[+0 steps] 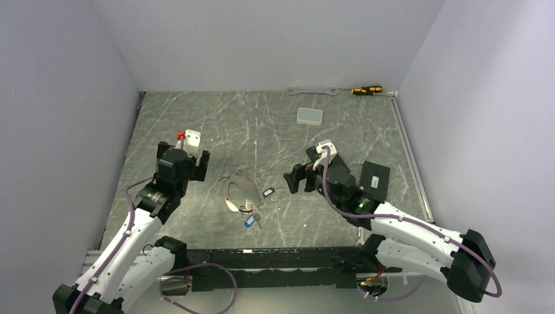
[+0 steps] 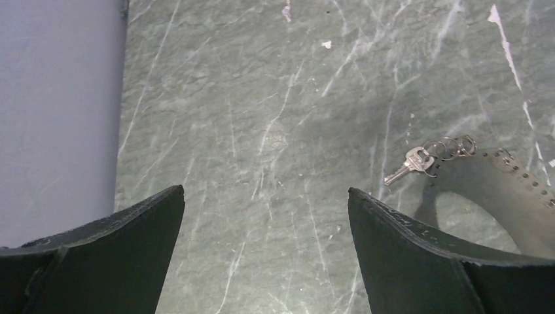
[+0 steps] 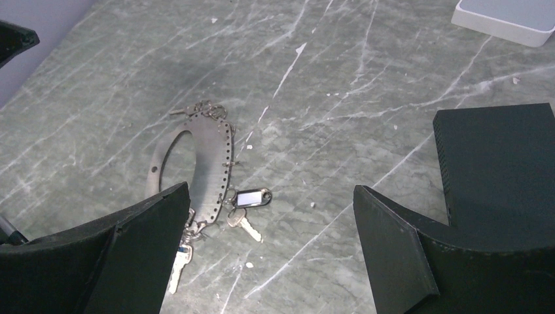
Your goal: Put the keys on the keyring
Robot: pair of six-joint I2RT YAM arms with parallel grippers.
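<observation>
Around the keyring (image 3: 213, 163), lying flat on the table (image 1: 275, 131) between the arms, the keys (image 3: 239, 221) cluster at its near end, with the black-framed tag (image 3: 252, 198) just right of it, the blue tag (image 1: 249, 221) toward the bases, and another key (image 2: 409, 163) at its far end. The left gripper (image 2: 265, 191) and right gripper (image 3: 271, 188) hover either side, both spread wide and empty; a pinch on such thin metal could skid it or snag several keys together. Beyond it the white box (image 1: 309, 116), spanner (image 1: 314, 91) and screwdriver (image 1: 366, 89) lie well apart, but the black box (image 3: 497, 163) right of it may crowd the right arm.
</observation>
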